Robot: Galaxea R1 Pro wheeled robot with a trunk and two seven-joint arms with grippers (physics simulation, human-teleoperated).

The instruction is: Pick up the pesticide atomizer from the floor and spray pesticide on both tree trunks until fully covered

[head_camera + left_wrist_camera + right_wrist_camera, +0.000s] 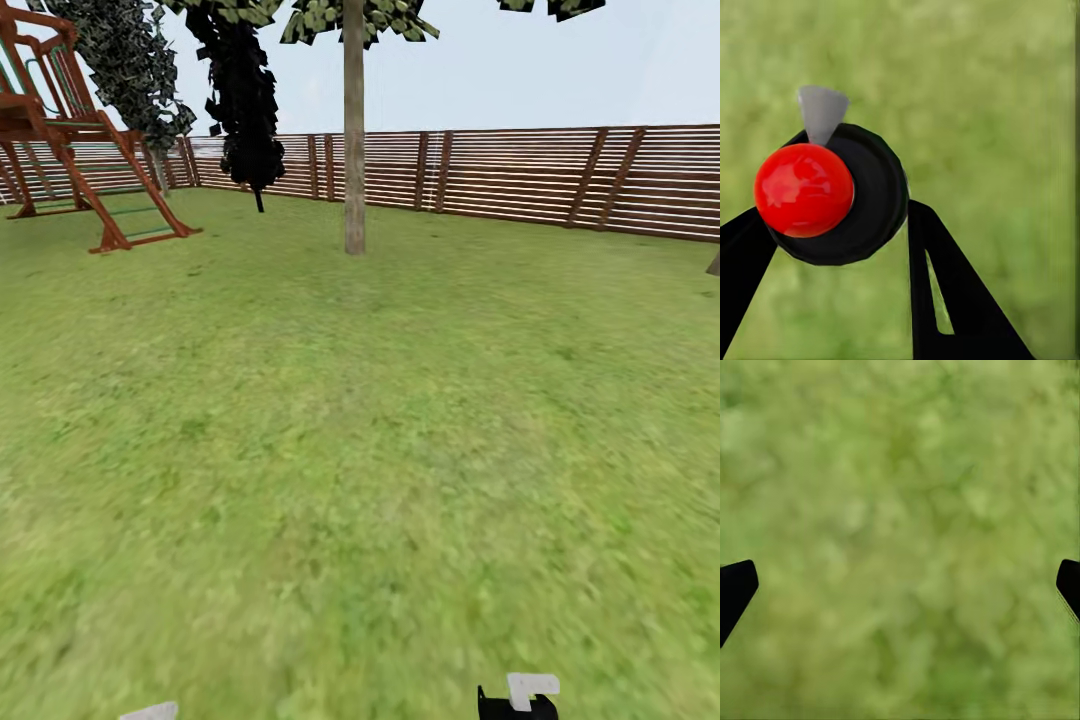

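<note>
- While the robot faces the tall tree with a bare, straight grey-tan trunk (354,150), the small dark pesticide atomizer with a round red top (804,190) sits between the two black fingers (945,300) of the left gripper (832,240), seen from above in the left wrist view
- The left gripper's fingers press against the bottle's dark body on either side, closed on it; a grey nozzle piece (821,111) juts out past the red cap, so the bottle seems held upright and ready for aiming at bark
- The right gripper (900,585) is spread wide, its two black fingertips (735,589) only at the edges of the right wrist view, with nothing between them but blurred green grass (900,510); it looks kept free because the left hand carries the tool
- That trunk stands well beyond the robot across the green lawn (350,450), in front of the brown horizontal-slat wooden fence (520,175); left of the trunk stands a dark narrow tree (245,100), and farther left a reddish wooden play frame (70,140)
- No white specks show on the trunk, so spraying appears not yet begun; closing the gap to the trunk is likely the next need
</note>
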